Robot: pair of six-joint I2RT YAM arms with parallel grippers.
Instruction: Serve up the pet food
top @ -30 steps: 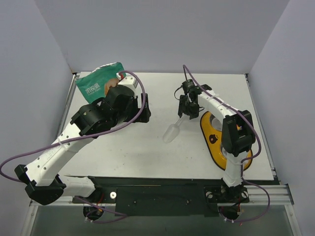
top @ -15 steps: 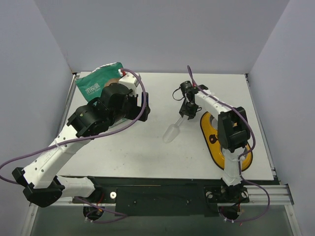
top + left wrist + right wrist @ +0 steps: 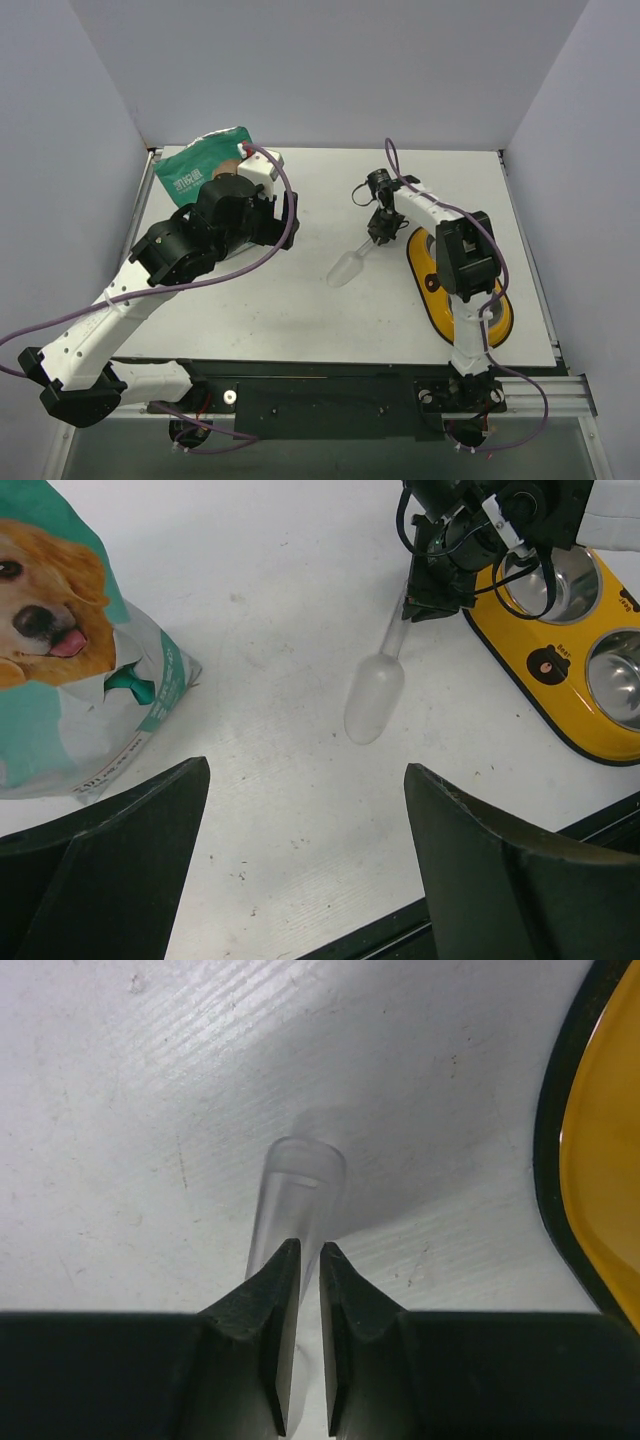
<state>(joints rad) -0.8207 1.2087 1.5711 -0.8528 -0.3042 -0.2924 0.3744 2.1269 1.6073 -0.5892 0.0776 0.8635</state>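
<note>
Handle of the clear plastic scoop (image 3: 375,695) sits pinched in the right end effector (image 3: 308,1252). The left end effector (image 3: 305,772) gapes wide.

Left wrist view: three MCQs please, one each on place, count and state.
1. Where does the scoop lie?
A) on the table, between the bag and the feeder
B) inside the feeder
C) on top of the bag

2. How many steel bowls does the feeder hold?
A) one
B) two
C) three

3. The left hand is:
A) shut on the bag
B) shut on the scoop
C) open and empty

Answers:
1 A: the scoop rests on bare table, with the bag on one side and the feeder on the other.
2 B: two bowls sit side by side in the yellow frame.
3 C: its fingers stand wide apart with nothing between them.
</note>
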